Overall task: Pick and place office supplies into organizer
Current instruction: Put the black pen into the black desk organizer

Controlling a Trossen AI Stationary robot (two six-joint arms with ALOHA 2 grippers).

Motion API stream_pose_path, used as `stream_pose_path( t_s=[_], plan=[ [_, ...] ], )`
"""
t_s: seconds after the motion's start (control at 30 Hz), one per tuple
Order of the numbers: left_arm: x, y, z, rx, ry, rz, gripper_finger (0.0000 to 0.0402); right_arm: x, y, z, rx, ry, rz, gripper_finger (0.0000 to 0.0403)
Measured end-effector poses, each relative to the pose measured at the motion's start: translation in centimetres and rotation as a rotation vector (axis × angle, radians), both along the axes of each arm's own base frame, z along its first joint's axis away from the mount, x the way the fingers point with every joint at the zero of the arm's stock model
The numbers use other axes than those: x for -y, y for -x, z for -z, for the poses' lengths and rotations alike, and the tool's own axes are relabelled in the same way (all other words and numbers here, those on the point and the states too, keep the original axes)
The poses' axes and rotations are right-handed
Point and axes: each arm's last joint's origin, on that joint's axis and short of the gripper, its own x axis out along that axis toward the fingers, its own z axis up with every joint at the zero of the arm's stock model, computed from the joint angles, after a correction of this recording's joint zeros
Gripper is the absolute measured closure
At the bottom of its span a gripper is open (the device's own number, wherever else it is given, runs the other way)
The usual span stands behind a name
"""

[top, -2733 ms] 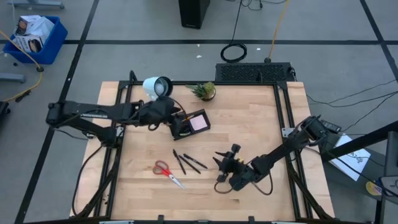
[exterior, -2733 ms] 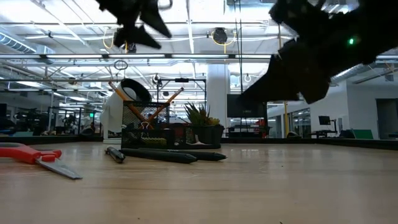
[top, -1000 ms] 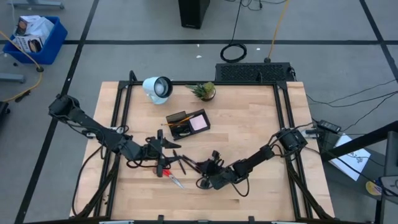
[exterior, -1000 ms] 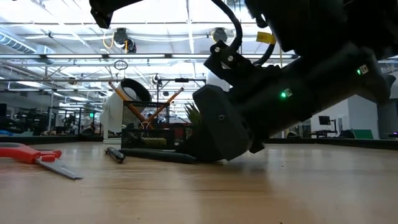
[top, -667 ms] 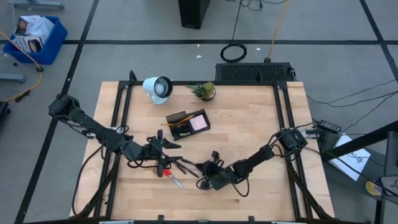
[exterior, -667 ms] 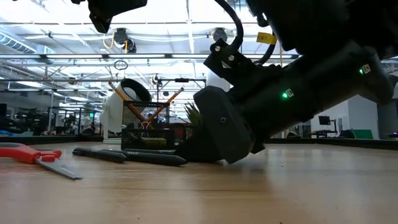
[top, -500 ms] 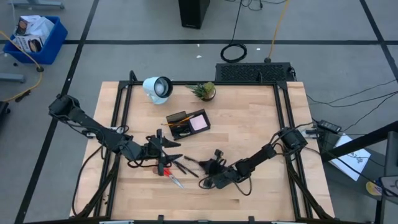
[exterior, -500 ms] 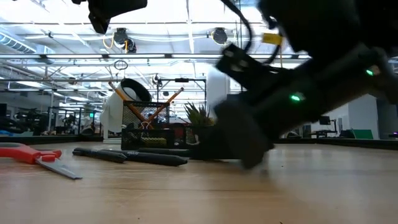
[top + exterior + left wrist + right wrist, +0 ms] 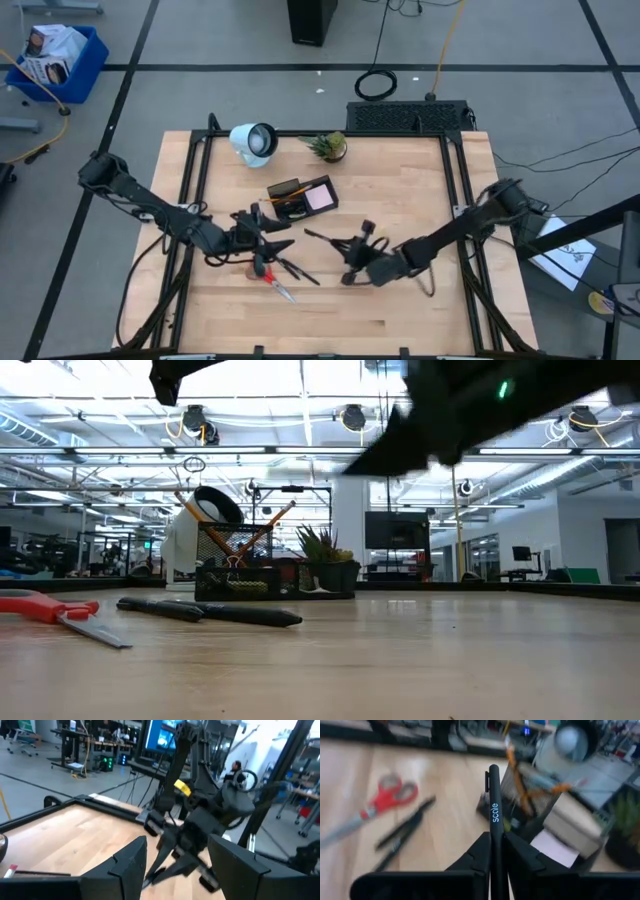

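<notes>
My right gripper (image 9: 347,250) hangs above the table's middle, shut on a black pen (image 9: 493,805) that juts out ahead of it toward the organizer (image 9: 302,200). That black tray holds orange pencils and a pale sticky pad (image 9: 552,847). Two black pens (image 9: 295,268) and the red-handled scissors (image 9: 270,282) lie flat on the wood to the left. My left gripper (image 9: 275,240) hovers open well above the scissors, level, facing the right arm and touching nothing. My right gripper pinches the pen between its two fingers (image 9: 482,852), on the stretch (image 9: 494,837) away from its clip end. The pen runs along the fingers and sticks out well past their tips. The fingers come nearly level from the table's right. The pen is lifted clear of the table.
A white round lamp (image 9: 252,140) and a small potted plant (image 9: 328,147) stand at the far edge behind the organizer. Bare wood lies on the table's right half and along the near edge (image 9: 400,320).
My right gripper has risen off the table with one black pen, still over the table's middle. The pen is now lifted clear. One of the pens left on the wood has slid toward the table's left. My left gripper has turned and moved toward the table's near side.
</notes>
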Motion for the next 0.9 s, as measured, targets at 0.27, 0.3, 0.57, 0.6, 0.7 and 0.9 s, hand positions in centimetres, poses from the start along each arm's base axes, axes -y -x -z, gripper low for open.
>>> stream_pose_path(
  t_s=[0.27,0.3,0.57,0.6,0.7,0.9],
  plan=[
    [-0.6,-0.2,-1.0,0.107,0.1,-0.022,0.0186,1.5,3.1,-5.0,0.263,-0.123,-0.111,0.0368],
    [-0.7,-0.2,-1.1,0.118,0.116,-0.025,0.0186,1.7,3.3,-5.1,0.289,-0.141,-0.13,0.0366],
    [-2.0,-1.3,-0.7,0.145,0.209,-0.077,0.0186,2.5,3.2,-4.8,0.333,-0.186,-0.174,0.0376],
    [-2.1,-1.5,-0.5,0.136,0.208,-0.084,0.0186,2.5,3.1,-4.8,0.337,-0.189,-0.177,0.0376],
    [-2.2,-2.0,0.3,0.111,0.209,-0.094,0.0186,2.6,3.1,-5.1,0.361,-0.207,-0.196,0.0368],
    [-1.9,-3.0,1.7,0.091,0.227,-0.102,0.0186,2.9,2.9,-5.2,0.372,-0.205,-0.187,0.0374]
  ],
)
